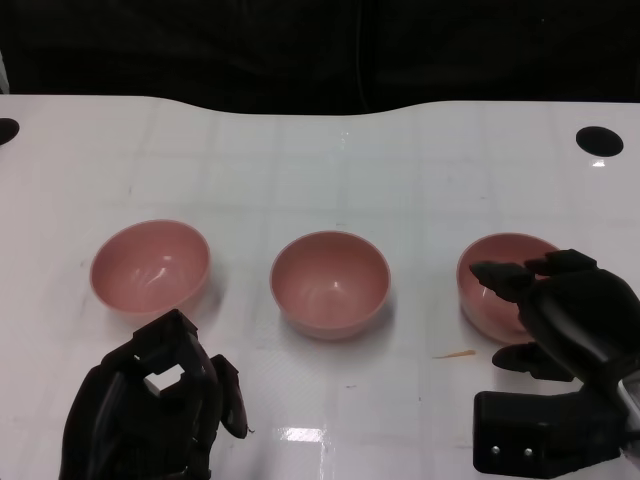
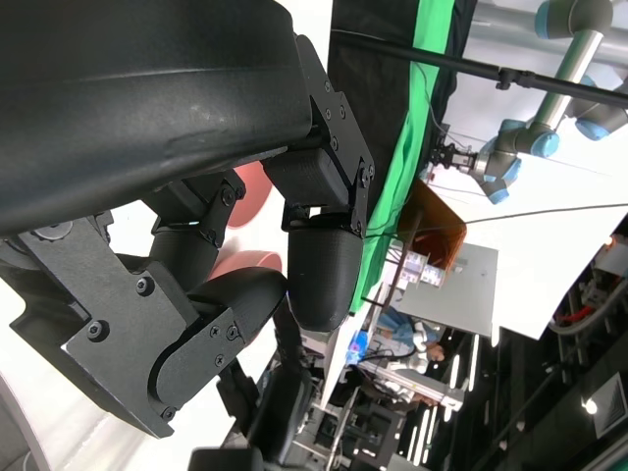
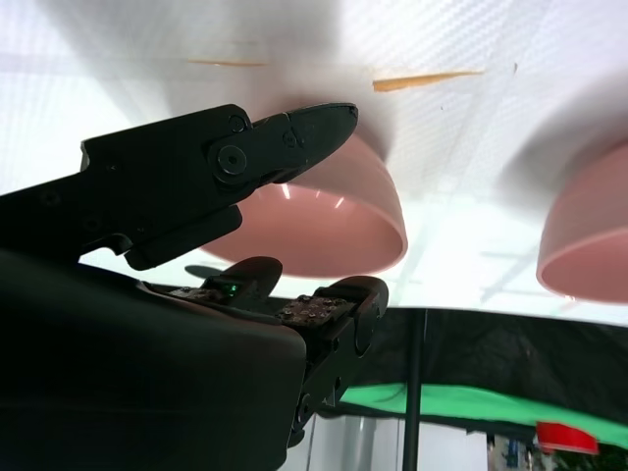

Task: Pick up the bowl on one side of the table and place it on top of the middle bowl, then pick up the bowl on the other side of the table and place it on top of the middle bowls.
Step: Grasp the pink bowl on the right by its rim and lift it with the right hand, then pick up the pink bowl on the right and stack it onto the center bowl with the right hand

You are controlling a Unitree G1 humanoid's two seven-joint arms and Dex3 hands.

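Note:
Three pink bowls stand in a row on the white table [image 1: 330, 150]: the left bowl [image 1: 150, 265], the middle bowl [image 1: 330, 283] and the right bowl [image 1: 492, 290]. My right hand [image 1: 565, 310] is at the right bowl's near right side, fingers spread, some reaching over its rim and one lower beside it. In the right wrist view the right bowl [image 3: 339, 221] sits on the table between the spread fingers [image 3: 285, 137], with the middle bowl [image 3: 589, 235] beyond. My left hand [image 1: 150, 410] hangs just in front of the left bowl, fingers loosely bent, holding nothing.
A thin orange sliver [image 1: 455, 353] lies on the table in front of the right bowl. Black round holes mark the table's far right [image 1: 600, 140] and far left [image 1: 5, 130] corners. A dark backdrop runs behind the far edge.

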